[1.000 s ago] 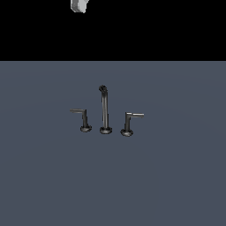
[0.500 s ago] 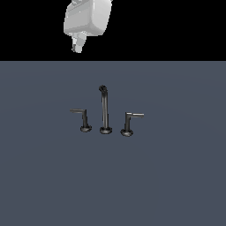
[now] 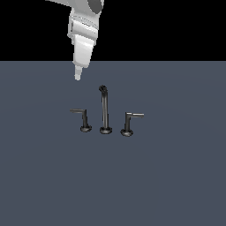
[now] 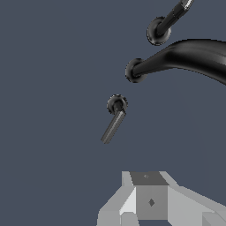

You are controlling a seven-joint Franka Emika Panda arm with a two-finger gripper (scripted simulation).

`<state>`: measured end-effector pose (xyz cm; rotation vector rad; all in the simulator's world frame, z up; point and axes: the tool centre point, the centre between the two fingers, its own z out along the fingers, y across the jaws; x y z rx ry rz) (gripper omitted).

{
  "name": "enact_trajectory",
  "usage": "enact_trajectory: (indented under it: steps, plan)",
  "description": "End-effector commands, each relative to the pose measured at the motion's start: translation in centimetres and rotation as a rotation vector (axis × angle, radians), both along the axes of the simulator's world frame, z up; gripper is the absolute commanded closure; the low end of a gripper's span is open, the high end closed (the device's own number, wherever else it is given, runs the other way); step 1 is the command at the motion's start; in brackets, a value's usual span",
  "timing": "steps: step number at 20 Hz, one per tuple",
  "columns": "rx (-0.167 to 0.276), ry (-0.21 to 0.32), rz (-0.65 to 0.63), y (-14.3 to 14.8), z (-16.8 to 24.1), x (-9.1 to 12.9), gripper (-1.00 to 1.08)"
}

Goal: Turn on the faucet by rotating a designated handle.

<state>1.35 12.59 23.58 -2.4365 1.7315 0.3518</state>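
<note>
**Ana:** Faucet [image 3: 105, 110] front and centre on the dark worktop [image 3: 176, 185], with 2 levers flanking the tall spout [image 3: 104, 108]. Our target is the handle [image 3: 82, 119] on the exterior view's left, just beside the spout's base.

**Ben:** And the gripper [image 3: 77, 76] hangs above and behind that handle, well apart from it, nothing touching. Open or closed, Ana?

**Ana:** I cannot tell. The exterior view shows 1 narrow tip, and the wrist view catches the grey fingers of the gripper [image 4: 150, 198], tips included, only at its bottom edge.

**Ben:** So it's the approach phase, I'd say. What makes it go well?

**Ana:** Come down beside the lever arm, not on top of the post. Contact near the free end gives the most turning leverage, then sweep in an arc around the post. Steer clear of the spout; it sits close.

**Ben:** Describe the handle for us.

**Ana:** Short, dark, L-shaped: slim upright post on a small round base, thin dull arm pointing away from the spout. In the wrist view the handle [image 4: 114, 118] shows its round base and the flat grey bar.

**Ben:** The twin handle [image 3: 129, 122] on the far side looks brighter and thicker.
</note>
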Motion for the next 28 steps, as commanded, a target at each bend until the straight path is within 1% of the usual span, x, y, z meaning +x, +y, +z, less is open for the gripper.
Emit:
enact_trajectory:
  steps: [1,7,11,15,21,28]
  plan:
    - [-0.031,0.011,-0.076,0.5,-2.1,0.9,1.08]
    - [-0.116,0.016,-0.247,1.3,-6.9,2.8,1.08]
    - [-0.171,0.004,-0.346,1.7,-9.5,3.8,1.08]
    - [-0.214,-0.014,-0.421,1.9,-11.5,4.6,1.08]
    - [-0.254,-0.039,-0.49,2.2,-13.2,5.3,1.08]
    - [-0.267,-0.049,-0.512,2.3,-13.8,5.6,1.08]
